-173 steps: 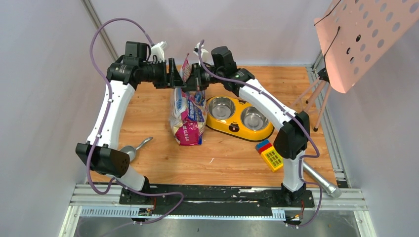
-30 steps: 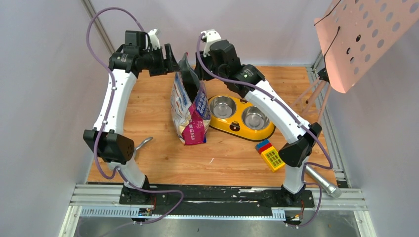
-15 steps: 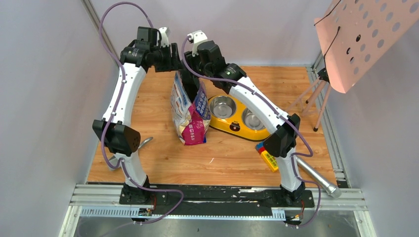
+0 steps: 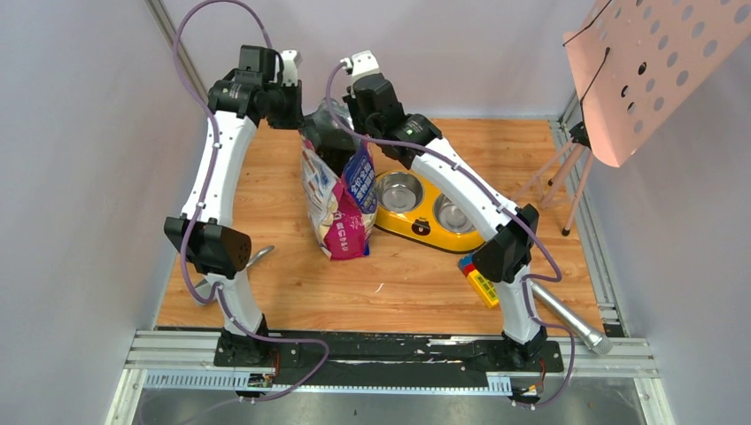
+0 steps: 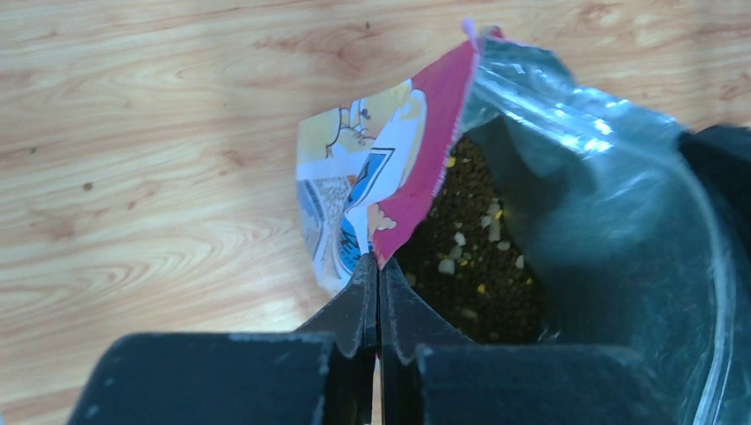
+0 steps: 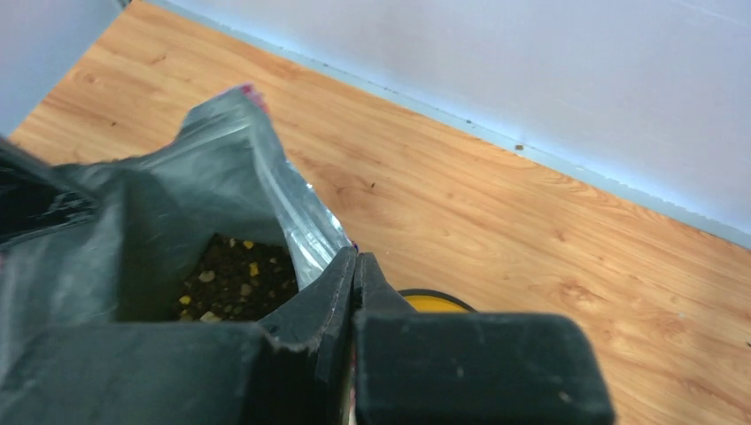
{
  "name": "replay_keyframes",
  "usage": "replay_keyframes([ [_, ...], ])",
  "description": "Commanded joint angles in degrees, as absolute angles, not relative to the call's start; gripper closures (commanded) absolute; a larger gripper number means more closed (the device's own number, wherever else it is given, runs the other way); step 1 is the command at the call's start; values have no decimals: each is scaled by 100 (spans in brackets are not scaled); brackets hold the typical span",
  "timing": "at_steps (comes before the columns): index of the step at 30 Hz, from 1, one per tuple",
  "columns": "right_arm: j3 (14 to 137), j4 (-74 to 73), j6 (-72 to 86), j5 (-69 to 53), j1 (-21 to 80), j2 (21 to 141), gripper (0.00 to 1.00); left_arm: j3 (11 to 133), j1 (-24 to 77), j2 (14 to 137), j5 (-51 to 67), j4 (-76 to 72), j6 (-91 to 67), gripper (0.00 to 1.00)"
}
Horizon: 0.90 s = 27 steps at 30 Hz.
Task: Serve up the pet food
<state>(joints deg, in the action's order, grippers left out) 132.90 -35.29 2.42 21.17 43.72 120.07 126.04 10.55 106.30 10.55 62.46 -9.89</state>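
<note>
The blue-and-magenta cat food bag stands upright mid-table with its top open. My left gripper is shut on the left lip of the mouth. In the left wrist view its jaws pinch the magenta edge of the bag. My right gripper is shut on the opposite lip; in the right wrist view it clamps the silver-lined wall. The pet food, dark brown kibble with a few pale bits, lies inside the bag, and it also shows from the right wrist.
A yellow double-bowl feeder with two steel bowls sits just right of the bag. A grey metal scoop lies behind the left arm's elbow. Coloured toy blocks and a silver cylinder lie near the right base. A pink perforated board hangs at upper right.
Both grippers have closed on the bag's lips. The left gripper moved in to the bag's left edge, and the mouth now gapes between them.
</note>
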Motion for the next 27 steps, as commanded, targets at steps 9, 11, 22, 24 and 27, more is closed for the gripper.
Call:
replay_keyframes([
  [9, 13440, -3215, 588, 2641, 4469, 11263, 100, 13900, 669, 10551, 334, 5709, -144, 100],
  [11, 13355, -3300, 734, 2246, 4488, 11243, 100, 14069, 668, 10651, 449, 5651, -125, 100],
  [22, 13140, -3714, 817, 1727, 4583, 11285, 65, 12387, 1009, 9966, 1982, 6381, -1555, 19],
  [24, 13046, -3754, 791, 1705, 4599, 11238, 61, 12185, 1139, 9844, 2021, 6412, -1686, 20],
  [27, 12905, -3821, 749, 1617, 4616, 11160, 60, 12102, 1318, 9758, 1987, 6410, -1794, 20],
])
